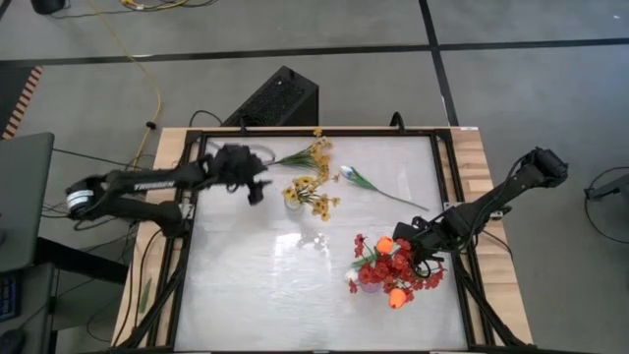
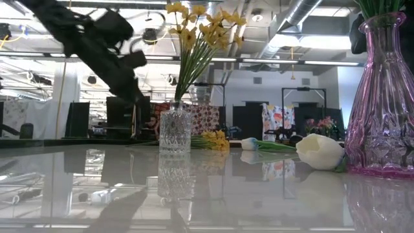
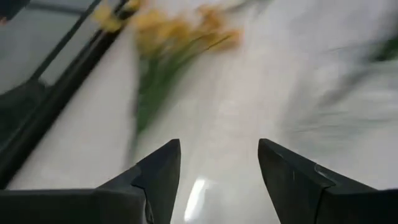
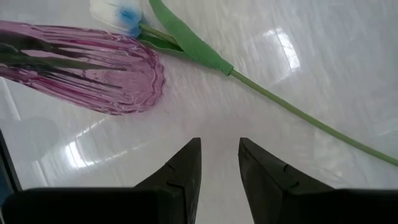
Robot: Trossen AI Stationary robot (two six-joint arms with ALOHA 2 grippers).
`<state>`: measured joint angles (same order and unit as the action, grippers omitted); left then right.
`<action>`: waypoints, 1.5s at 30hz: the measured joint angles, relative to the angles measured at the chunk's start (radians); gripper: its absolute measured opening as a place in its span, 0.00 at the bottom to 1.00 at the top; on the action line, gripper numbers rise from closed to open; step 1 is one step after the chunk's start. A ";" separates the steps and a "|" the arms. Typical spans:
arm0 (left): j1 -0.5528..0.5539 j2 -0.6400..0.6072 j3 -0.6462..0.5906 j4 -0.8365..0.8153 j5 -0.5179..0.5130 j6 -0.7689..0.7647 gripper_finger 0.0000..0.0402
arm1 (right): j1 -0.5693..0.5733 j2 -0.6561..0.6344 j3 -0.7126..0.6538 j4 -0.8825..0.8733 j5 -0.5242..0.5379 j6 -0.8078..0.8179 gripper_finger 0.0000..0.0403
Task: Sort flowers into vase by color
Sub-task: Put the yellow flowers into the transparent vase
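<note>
The left hand (image 1: pixel 257 189) is hanging above the back-left part of the desk (image 1: pixel 256 285), just left of the clear vase (image 1: pixel 293 197). Its fingers (image 3: pixel 160 174) are standing spread, with nothing between them; in its wrist view only the desk surface and a blurred yellow spray (image 3: pixel 168 37) are showing beyond them.

The clear vase (image 2: pixel 175 131) is standing upright and holding yellow sprays (image 2: pixel 194 29). More yellow sprays (image 1: pixel 313 152) are lying flat on the desk behind it, near the back edge. A white tulip (image 1: pixel 378 187) is lying on the desk to the right of those, its bud (image 1: pixel 346 173) pointing toward the yellow ones.

The right hand (image 1: pixel 421 258) is sitting low at the front right of the desk, just beside the pink vase (image 1: pixel 371 282). Its fingers (image 4: pixel 183 171) are parted a little and grasping nothing. In its wrist view the pink vase (image 4: pixel 93 78) is showing near them, with a white tulip (image 4: pixel 205 53) lying on the desk just beside the vase.

The pink vase (image 2: pixel 385 97) is standing upright and holding red sprays (image 1: pixel 398 270) and orange tulips (image 1: pixel 397 296). In the low view a white bud (image 2: pixel 320 152) is lying right beside its base.
</note>
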<state>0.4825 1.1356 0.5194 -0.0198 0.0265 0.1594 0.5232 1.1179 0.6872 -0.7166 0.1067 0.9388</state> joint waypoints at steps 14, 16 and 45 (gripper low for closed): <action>0.258 0.585 0.455 -0.207 0.097 0.344 0.51 | 0.000 0.000 0.000 0.025 0.008 0.040 0.33; 0.258 0.647 0.528 -0.295 0.095 0.355 0.51 | 0.000 0.000 0.000 0.025 0.009 0.040 0.33; 0.254 0.407 0.703 -0.567 0.142 0.242 0.01 | -0.102 0.000 0.226 -0.527 -0.012 0.056 0.33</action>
<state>0.7364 1.5425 1.2228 -0.5866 0.1689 0.4010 0.4211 1.1179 0.9132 -1.2433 0.0949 0.9947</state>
